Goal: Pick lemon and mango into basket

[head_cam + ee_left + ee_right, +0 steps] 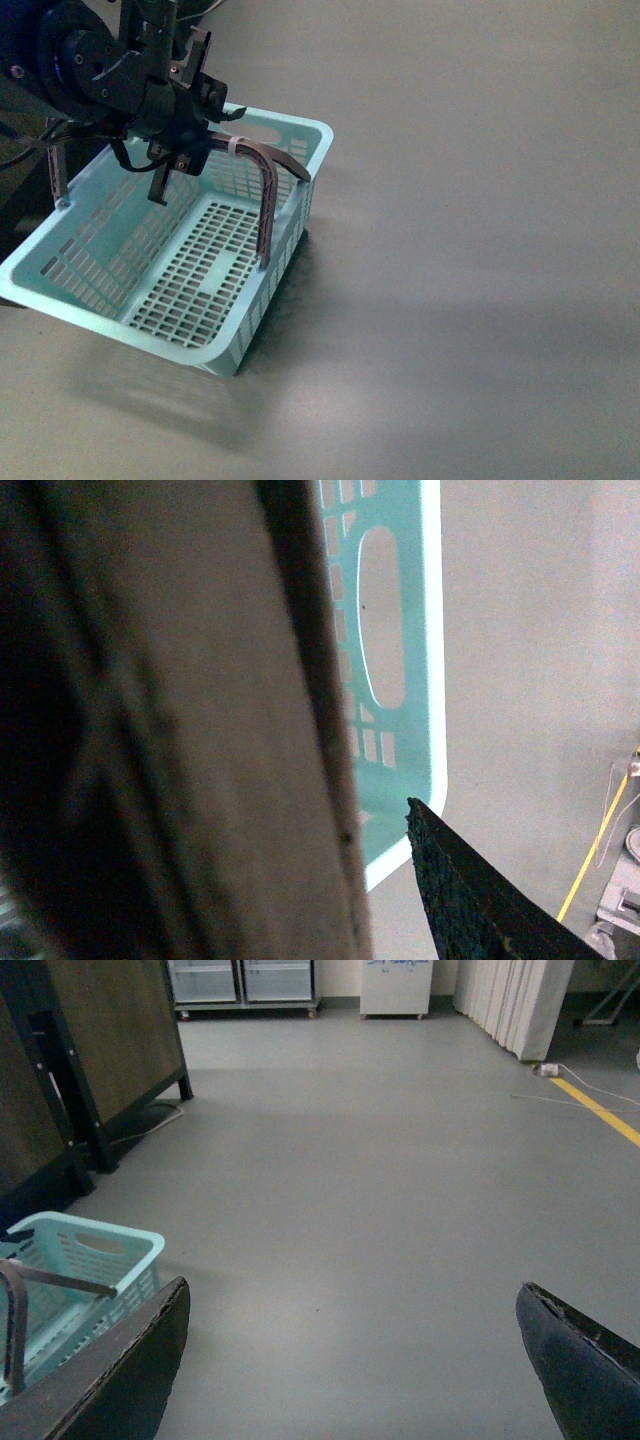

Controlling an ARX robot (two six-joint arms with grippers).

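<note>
Ahead on the grey floor (pixel 480 200), a pale turquoise slotted plastic basket (pixel 90 255); left tool (pixel 188 150) meets its raised brown swing handles (pixel 268 190). Left wrist: blurred handle beside a black fingertip (pixel 470 890); clamped or not, cannot tell. Right wrist: right tool (pixel 350 1360) released, basket behind one finger.

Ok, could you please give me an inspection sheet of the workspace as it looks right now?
Surface: grey floor, basket's shadow on it.
Job's things: turquoise basket, nothing inside, brown handles up; no lemon or mango seen.
Clutter: nothing seen.
Grippers: left gripper over the basket by the handles, grip unclear; right gripper open, holding nothing.
Cables: white cable on the floor near a yellow line.
Surroundings: dark board on a stand, glass-front cabinets, pale curtain.
</note>
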